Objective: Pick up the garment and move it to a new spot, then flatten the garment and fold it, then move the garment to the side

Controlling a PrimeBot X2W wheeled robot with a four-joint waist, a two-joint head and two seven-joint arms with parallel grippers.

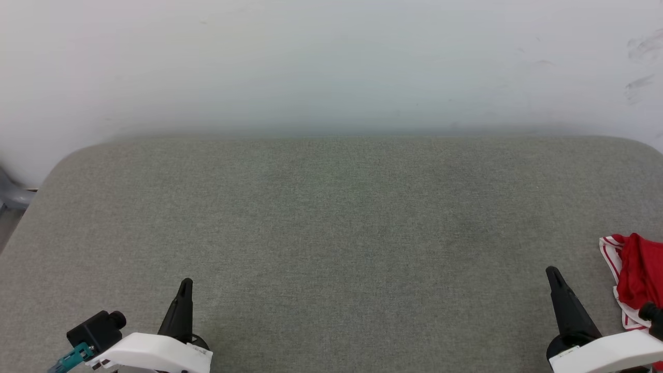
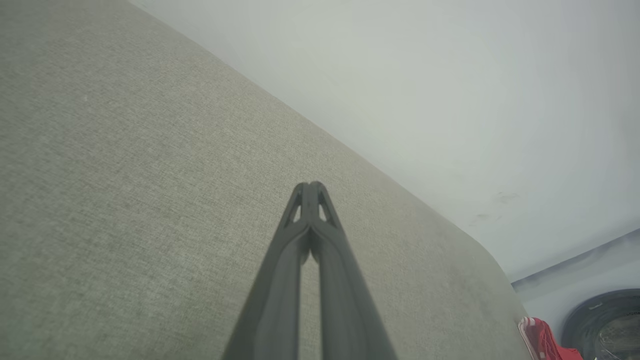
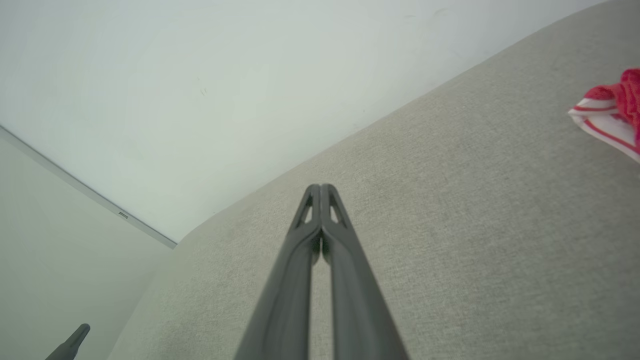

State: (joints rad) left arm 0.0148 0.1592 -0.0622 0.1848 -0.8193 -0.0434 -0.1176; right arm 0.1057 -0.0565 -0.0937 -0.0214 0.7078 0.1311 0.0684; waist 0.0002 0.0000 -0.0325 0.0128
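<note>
Here, the grey fabric-covered surface (image 1: pixel 331 217) stands against a pale wall (image 1: pixel 331 62). Left gripper (image 1: pixel 185 285), lower left: both dark fingers pressed together, pinching nothing. Right gripper (image 1: pixel 553 273), lower right: fingers likewise pressed together, nothing between them. The garment (image 1: pixel 636 277), red with white striped trim, lies bunched at the surface's right edge, near the right gripper, clear of its fingertips.
</note>
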